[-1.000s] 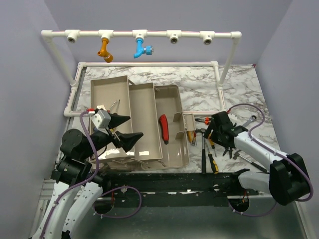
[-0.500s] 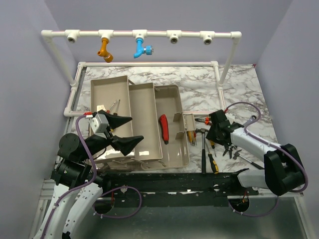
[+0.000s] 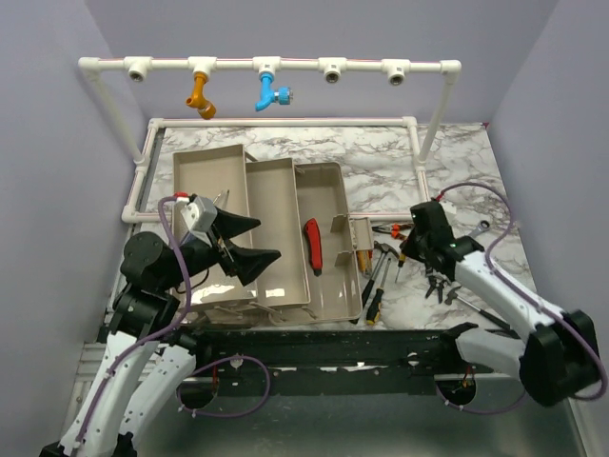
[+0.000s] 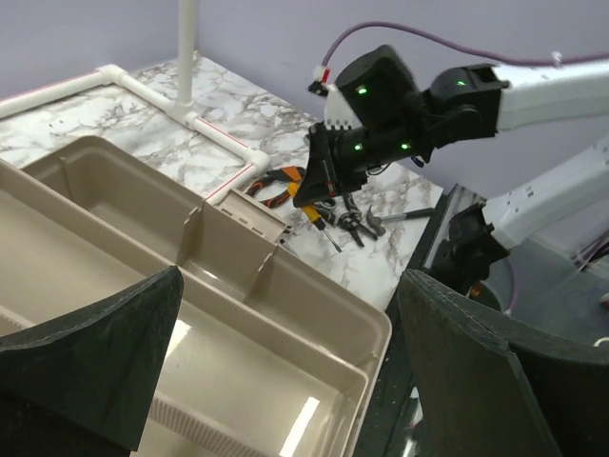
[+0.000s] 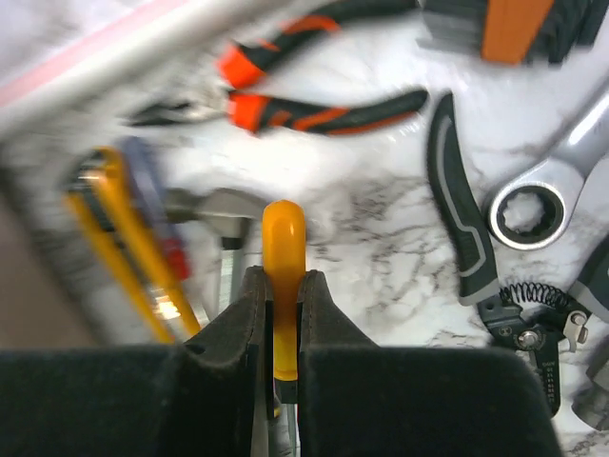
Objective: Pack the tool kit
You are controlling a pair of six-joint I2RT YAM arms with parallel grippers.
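Top external view: the open tool kit (image 3: 328,200) sits centre-left on the marble table (image 3: 381,171), its beige trays fanned out to the left.
Base compartment: a red-handled tool (image 3: 312,246) lies inside.
Side pocket: small yellow tools (image 3: 362,255) stand at the base's right edge.
Left claw (image 3: 265,240): spread wide, holding nothing, over the left trays.
Right claw (image 5: 282,281): pinched tight on a yellow-handled tool (image 5: 284,233), lower middle of the right wrist view.
Loose beside it: orange-black pliers (image 5: 324,109) and a ring spanner (image 5: 533,205).

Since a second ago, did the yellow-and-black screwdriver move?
Yes. The yellow-and-black screwdriver has swung left, toward the toolbox. Its handle is now close beside the box's near right corner.
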